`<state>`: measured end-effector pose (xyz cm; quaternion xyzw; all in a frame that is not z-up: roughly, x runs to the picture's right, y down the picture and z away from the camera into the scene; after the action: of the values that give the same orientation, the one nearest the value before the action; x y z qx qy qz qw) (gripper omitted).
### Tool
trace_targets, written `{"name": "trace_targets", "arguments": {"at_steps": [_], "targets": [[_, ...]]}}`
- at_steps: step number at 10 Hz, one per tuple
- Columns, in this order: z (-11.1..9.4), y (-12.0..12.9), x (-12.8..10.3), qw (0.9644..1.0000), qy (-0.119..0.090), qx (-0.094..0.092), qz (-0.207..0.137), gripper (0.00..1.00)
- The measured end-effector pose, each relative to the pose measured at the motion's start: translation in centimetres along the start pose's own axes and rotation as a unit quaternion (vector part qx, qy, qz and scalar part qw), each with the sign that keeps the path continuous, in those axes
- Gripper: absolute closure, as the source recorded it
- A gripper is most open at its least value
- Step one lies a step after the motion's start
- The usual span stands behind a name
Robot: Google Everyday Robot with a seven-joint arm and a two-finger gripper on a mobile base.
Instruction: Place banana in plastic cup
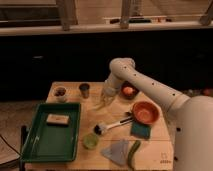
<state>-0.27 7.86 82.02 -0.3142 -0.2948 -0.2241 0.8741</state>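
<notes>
My gripper (105, 96) hangs over the back middle of the wooden table, just right of a dark metallic tumbler (84, 90). A pale yellowish shape at its tip, low over the table, looks like the banana (102, 103); I cannot tell whether it is held. The lime-green plastic cup (90, 141) stands near the table's front, right beside the green tray (35, 142), well in front of the gripper.
A pale block (57, 119) lies in the tray. A small pale cup with dark contents (60, 93) stands at the back left. An orange bowl (145, 112), a smaller bowl (129, 91), a brush (112, 125), a teal sponge (140, 130), a grey cloth (116, 150) and a dark green vegetable (133, 152) lie to the right.
</notes>
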Motion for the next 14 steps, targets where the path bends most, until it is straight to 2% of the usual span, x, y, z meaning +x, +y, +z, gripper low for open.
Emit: {"name": "trace_targets", "arguments": {"at_steps": [2, 3, 5, 7, 10, 11, 13, 14], "targets": [[0.4, -0.5, -0.4, 1.0000, -0.004, -0.002, -0.007, 0.99], [0.7, -0.5, -0.9, 0.9998, -0.004, -0.010, -0.017, 1.00], [1.9, 0.7, -3.5, 0.9980, -0.010, -0.033, -0.053, 1.00], [2.5, 2.3, -6.1, 0.9945, -0.015, -0.052, -0.089, 1.00], [3.3, 4.7, -10.2, 0.9855, -0.019, -0.080, -0.148, 1.00], [3.7, 5.6, -11.7, 0.9802, -0.020, -0.096, -0.172, 1.00], [3.9, 6.8, -12.8, 0.9741, -0.015, -0.118, -0.193, 1.00], [4.0, 7.7, -13.3, 0.9699, -0.010, -0.132, -0.205, 1.00]]}}
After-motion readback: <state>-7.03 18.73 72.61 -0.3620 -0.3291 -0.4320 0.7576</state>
